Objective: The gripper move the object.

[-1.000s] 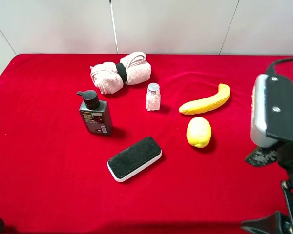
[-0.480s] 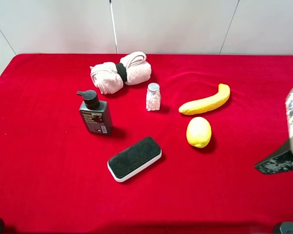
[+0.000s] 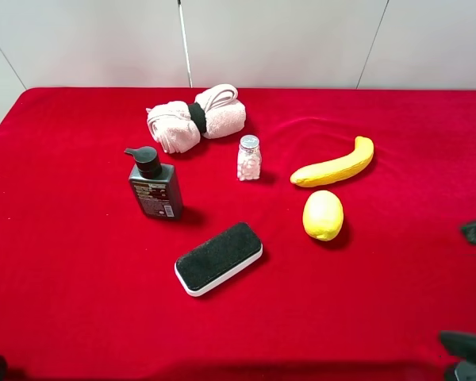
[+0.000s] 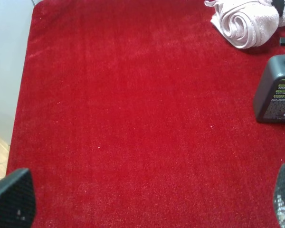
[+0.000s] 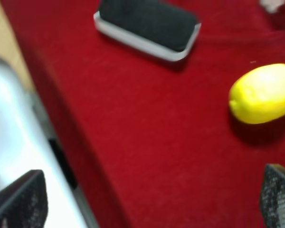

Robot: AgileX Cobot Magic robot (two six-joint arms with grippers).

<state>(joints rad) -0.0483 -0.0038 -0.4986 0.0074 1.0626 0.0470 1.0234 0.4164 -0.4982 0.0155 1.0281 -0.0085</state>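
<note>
The right black claw gripper [image 5: 147,197] has its jaws wide apart and holds nothing. It hangs well above the right side of the red cloth table [image 3: 71,262]. The left black claw gripper [image 4: 147,199] is spread wide and empty too. The small dark grey pump bottle [image 3: 154,186] stands upright, near the rolled pink towel [image 3: 197,117] and the black-topped white eraser block [image 3: 218,258]. A yellow lemon [image 3: 323,214] lies to the right.

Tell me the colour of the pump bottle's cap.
Black, on a dark grey pump bottle. It shows best in the exterior high view.
</note>
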